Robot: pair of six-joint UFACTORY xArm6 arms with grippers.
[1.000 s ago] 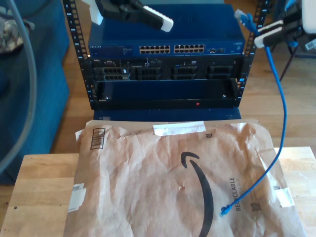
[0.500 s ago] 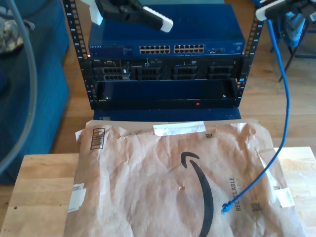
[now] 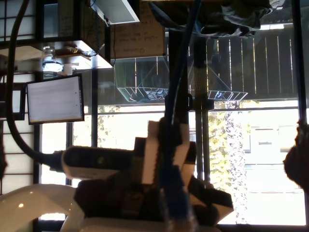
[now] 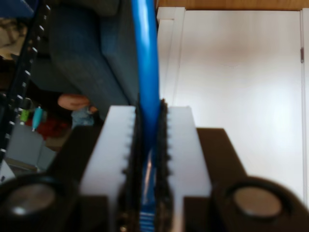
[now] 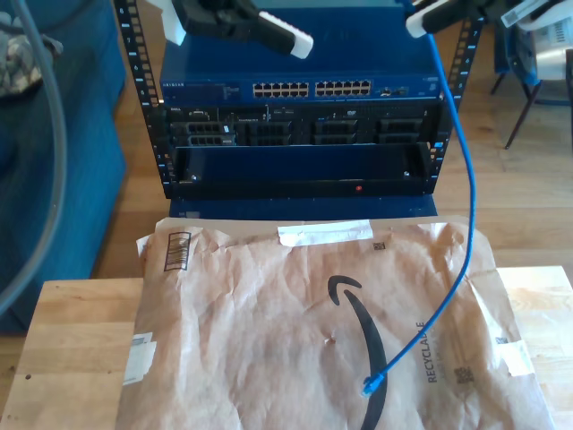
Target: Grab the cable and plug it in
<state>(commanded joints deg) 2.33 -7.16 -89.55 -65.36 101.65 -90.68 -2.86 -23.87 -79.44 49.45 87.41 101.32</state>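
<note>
Holding the cable up, ready to plug it in.

My second gripper [image 4: 147,150] pinches the cable [image 5: 466,206] tight at the exterior view's top right; my first gripper [image 3: 166,159] is open and not gripping anything. The loose plug [image 5: 372,385] lies on brown paper [image 5: 269,340] on a wood table [image 5: 72,349]. Next, I think, line it up with the switch [image 5: 304,88].

Home workspace: server rack [image 5: 300,116], blue sofa [image 5: 63,161], wood floor [image 5: 510,197].

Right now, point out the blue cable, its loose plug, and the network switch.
blue cable [image 5: 468,215]: exterior view, hanging mid-span.
loose plug [image 5: 372,386]: exterior view, free end on the paper mailer.
network switch [image 5: 206,73]: exterior view, bare top panel above the port row.
</note>
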